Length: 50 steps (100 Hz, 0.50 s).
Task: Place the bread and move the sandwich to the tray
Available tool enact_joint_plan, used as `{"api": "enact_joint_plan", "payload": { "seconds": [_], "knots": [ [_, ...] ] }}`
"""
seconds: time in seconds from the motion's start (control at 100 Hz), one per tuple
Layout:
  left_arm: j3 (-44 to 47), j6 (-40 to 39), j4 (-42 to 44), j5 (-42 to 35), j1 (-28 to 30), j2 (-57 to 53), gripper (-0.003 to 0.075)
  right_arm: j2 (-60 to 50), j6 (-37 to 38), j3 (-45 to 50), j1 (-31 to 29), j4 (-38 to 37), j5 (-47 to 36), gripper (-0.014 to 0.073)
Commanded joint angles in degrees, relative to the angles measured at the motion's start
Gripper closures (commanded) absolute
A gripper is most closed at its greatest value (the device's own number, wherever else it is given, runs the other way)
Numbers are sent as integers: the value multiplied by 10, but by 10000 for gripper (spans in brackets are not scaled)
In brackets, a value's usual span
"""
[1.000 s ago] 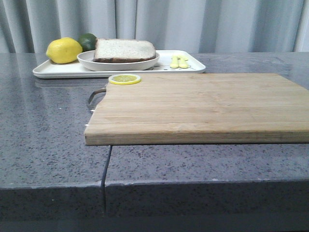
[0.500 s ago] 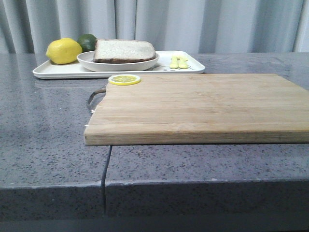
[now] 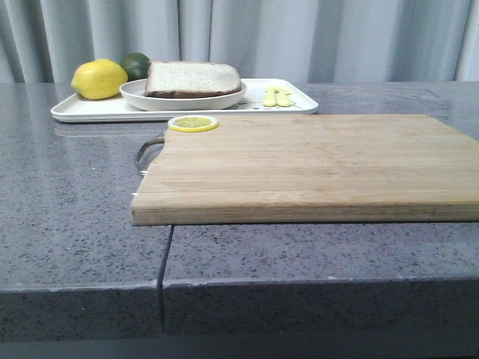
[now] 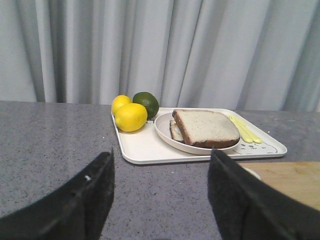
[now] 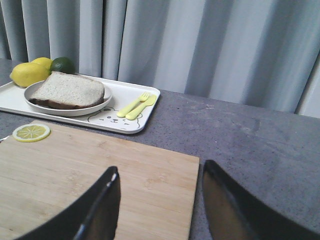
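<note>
1. Black fingers of both the left gripper [image 4: 160, 200] and right gripper [image 5: 160, 200] stand spread, empty.
2. Beyond the right one: one cutting board [image 5: 95, 172], one lemon slice [image 5: 31, 132].
3. Farther: one tray [image 4: 145, 147], one plate [image 4: 165, 132] carrying the bread [image 4: 206, 127], two lemons [image 4: 130, 116], one lime [image 4: 146, 103].

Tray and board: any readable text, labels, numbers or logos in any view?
None readable in any view.
Tray: a cartoon bear-face print, a drawing with no lettering.
Cutting board: bare wood, no brand mark showing.
Plate: plain white.
</note>
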Motion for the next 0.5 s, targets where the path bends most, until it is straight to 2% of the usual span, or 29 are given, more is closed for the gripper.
{"api": "enact_joint_plan", "payload": {
  "seconds": [0.0, 0.23, 0.34, 0.41, 0.49],
  "knots": [
    [1, 1, -4, -36, -4, -5, 368, -18, -7, 4, -2, -5, -47, 209],
    [22, 1, -4, -36, -4, -5, 435, -23, -7, 11, -2, -5, -47, 209],
    [25, 1, -4, -37, -4, -5, 492, -23, -7, 11, -2, -5, -49, 222],
    [25, 1, -4, -37, -4, -5, 548, -23, -7, 11, -2, -5, -49, 295],
    [25, 1, -4, -37, -4, -5, 634, -23, -7, 11, -2, -5, -49, 442]
  ]
}}
